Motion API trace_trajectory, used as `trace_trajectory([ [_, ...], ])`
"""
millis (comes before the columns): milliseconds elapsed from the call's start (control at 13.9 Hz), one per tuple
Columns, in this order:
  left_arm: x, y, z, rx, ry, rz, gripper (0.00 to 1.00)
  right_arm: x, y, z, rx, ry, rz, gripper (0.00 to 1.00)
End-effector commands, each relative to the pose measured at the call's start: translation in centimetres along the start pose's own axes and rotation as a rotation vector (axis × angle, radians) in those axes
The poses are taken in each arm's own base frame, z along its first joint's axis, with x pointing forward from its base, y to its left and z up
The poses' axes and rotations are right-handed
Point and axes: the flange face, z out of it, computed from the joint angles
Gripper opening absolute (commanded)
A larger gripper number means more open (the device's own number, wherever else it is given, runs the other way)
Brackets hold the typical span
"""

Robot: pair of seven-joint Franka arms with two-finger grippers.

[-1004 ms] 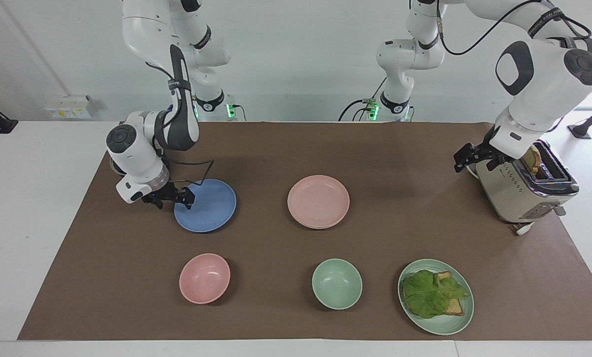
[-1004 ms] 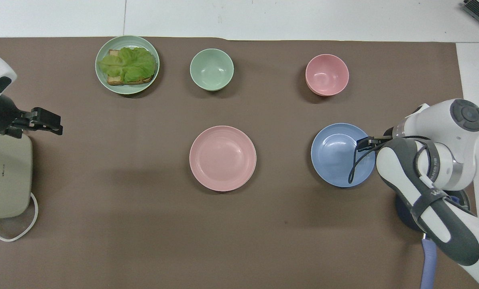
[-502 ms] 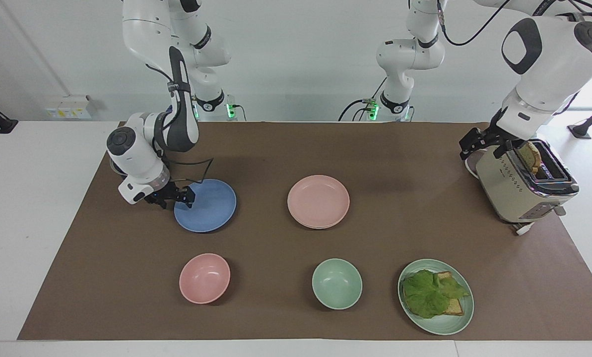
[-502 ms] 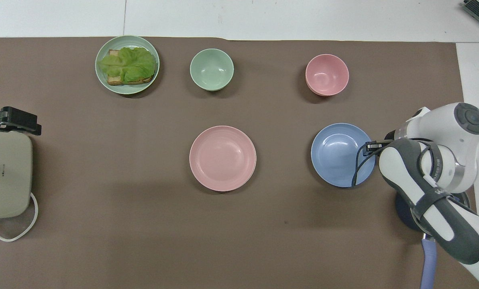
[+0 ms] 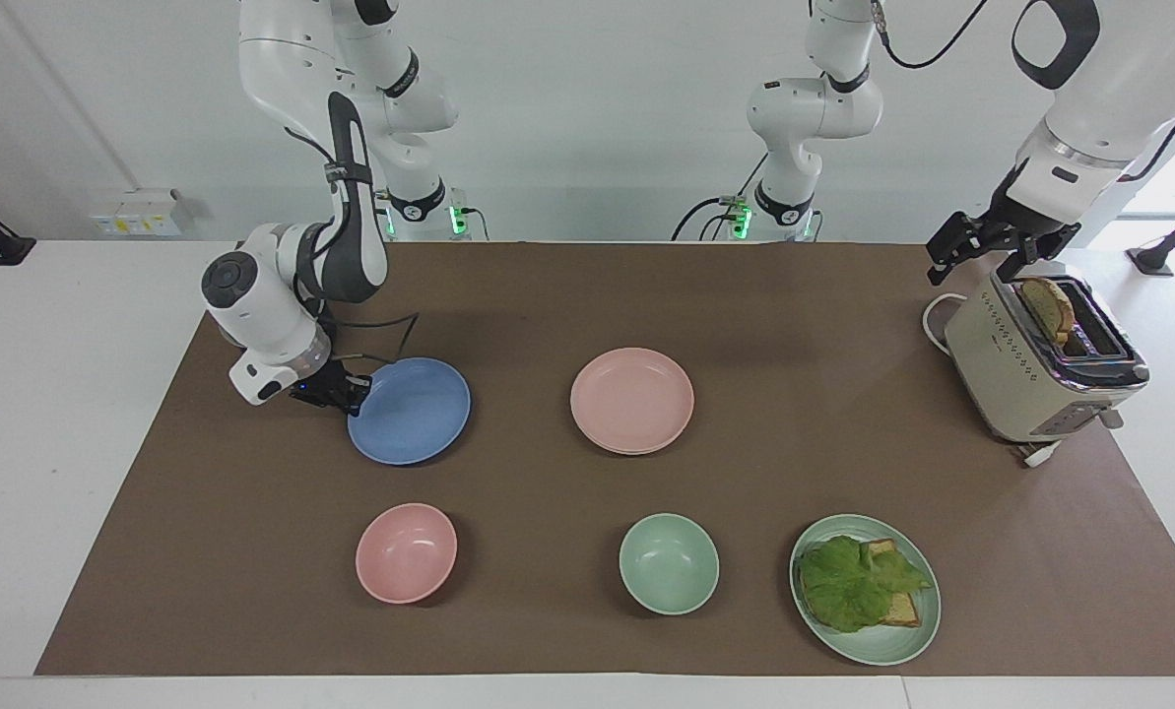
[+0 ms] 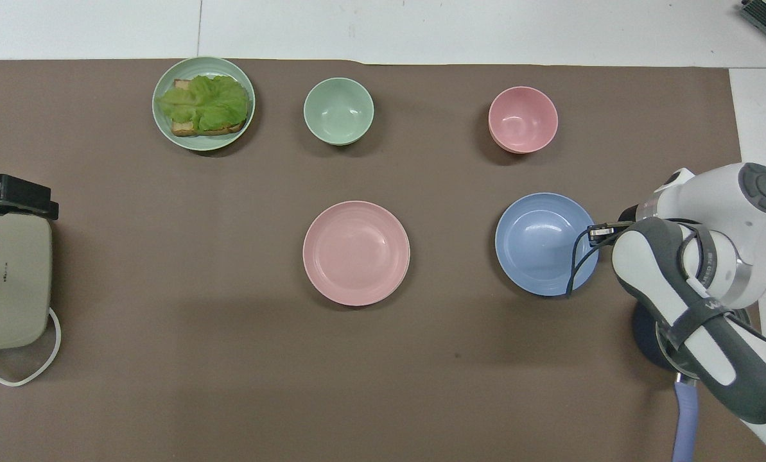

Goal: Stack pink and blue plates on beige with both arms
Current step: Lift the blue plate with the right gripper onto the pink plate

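Note:
The blue plate (image 5: 415, 414) (image 6: 543, 247) lies toward the right arm's end of the table. My right gripper (image 5: 357, 391) (image 6: 593, 231) is low at the plate's rim nearest that end and is shut on it. Whether that edge is off the mat I cannot tell. The pink plate (image 5: 632, 400) (image 6: 356, 253) sits at the middle of the mat. A thin second rim shows just under its edge, and the beige plate is otherwise hidden. My left gripper (image 5: 976, 261) (image 6: 26, 196) hangs open and empty over the toaster.
A beige toaster (image 5: 1040, 379) (image 6: 7, 282) with toast in its slot stands at the left arm's end. Farther from the robots are a pink bowl (image 5: 406, 551), a green bowl (image 5: 669, 563) and a green plate (image 5: 902, 640) with lettuce and toast.
My right gripper has closed on the blue plate's rim, and the plate has shifted slightly. The left arm has risen and drawn back over the toaster.

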Motion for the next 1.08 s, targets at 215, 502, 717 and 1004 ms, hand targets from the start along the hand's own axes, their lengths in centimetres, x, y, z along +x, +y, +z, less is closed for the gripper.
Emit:
trace_trajectory([
  [215, -0.3, -0.2, -0.4, 0.015, -0.001, 0.003, 1.00, 0.6, -0.4, -9.3, 0.049, -0.001, -0.077, 0.00],
  [502, -0.3, -0.2, -0.4, 0.015, -0.001, 0.003, 1.00, -1.1, -2.7, -14.4, 0.096, 0.025, -0.095, 0.00],
  [717, -0.3, -0.2, -0.4, 0.015, -0.001, 0.003, 1.00, -1.0, -7.2, -14.9, 0.131, 0.035, -0.087, 0.00],
  [1004, -0.3, -0.2, -0.3, 0.015, -0.003, 0.003, 1.00, -0.3, -19.4, -12.7, 0.120, 0.075, 0.006, 0.00],
])
